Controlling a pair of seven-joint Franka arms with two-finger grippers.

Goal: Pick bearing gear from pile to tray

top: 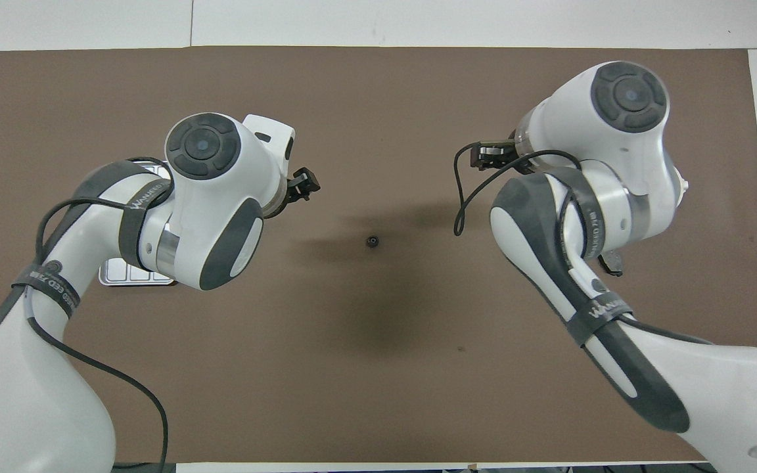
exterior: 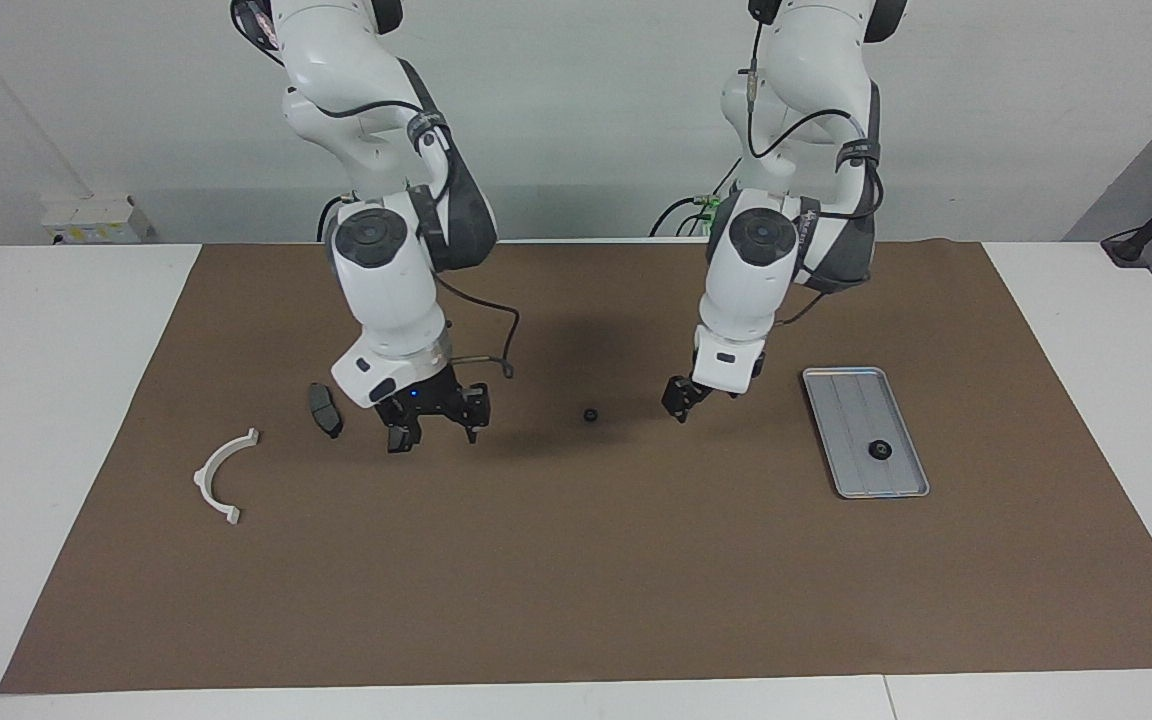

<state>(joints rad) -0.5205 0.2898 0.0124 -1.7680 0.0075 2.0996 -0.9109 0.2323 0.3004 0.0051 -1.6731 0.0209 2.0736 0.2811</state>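
Gear (exterior: 877,450) number one sits in the tray (exterior: 841,400), toward the left arm's end of the mat. A second gear (exterior: 590,415) lies loose mid-mat, between the two grippers. From the facing camera, the left gripper (exterior: 681,405) hangs between that loose gear and the tray, fingers apart, holding nothing. The right gripper (exterior: 433,428) is high over the pile, jaws spread and empty, just beside a brake pad (exterior: 325,410). The white bracket (exterior: 221,478) lies closer to the mat's edge.

From overhead, the arms cover most of it. The loose gear (top: 372,241) shows in the open middle. Only a corner of the tray (top: 135,277) peeks out under the left arm, whose gripper (top: 306,184) pokes out toward the centre.
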